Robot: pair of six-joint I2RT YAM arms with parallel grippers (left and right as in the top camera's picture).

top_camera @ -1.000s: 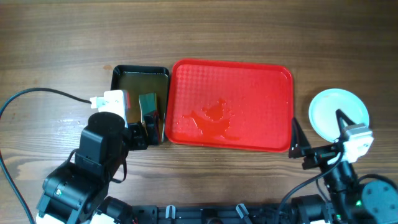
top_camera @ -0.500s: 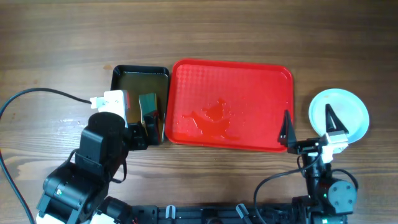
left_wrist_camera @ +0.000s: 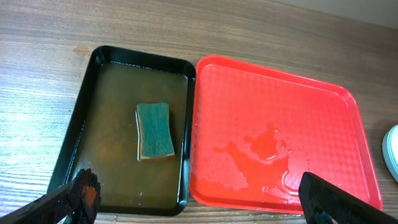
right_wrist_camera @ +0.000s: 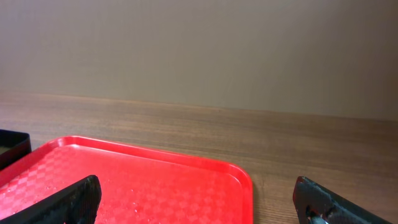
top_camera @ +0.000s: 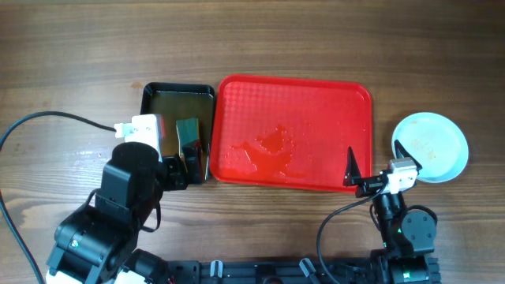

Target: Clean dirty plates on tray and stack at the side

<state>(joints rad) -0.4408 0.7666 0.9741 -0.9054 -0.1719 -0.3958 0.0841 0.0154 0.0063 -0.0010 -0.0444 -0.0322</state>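
The red tray (top_camera: 316,102) lies mid-table with no plates on it and a wet patch (top_camera: 272,150) near its front; it also shows in the left wrist view (left_wrist_camera: 311,118) and the right wrist view (right_wrist_camera: 155,174). A pale blue-white plate (top_camera: 434,146) sits on the table right of the tray; I cannot tell how many are stacked there. Its edge shows in the left wrist view (left_wrist_camera: 393,152). My right gripper (top_camera: 377,164) is open and empty between the tray's front right corner and the plate, as the right wrist view (right_wrist_camera: 199,208) also shows. My left gripper (top_camera: 183,164) is open and empty at the tub's front edge (left_wrist_camera: 199,208).
A black tub (top_camera: 150,102) of brownish water stands against the tray's left side, with a green sponge (top_camera: 187,130) lying in it (left_wrist_camera: 155,130). My left arm's black cable (top_camera: 47,118) hangs above the table at the left.
My right arm has swung left and come down, taking its open gripper from over the plate's front to the tray's front right corner. The left arm has not moved.
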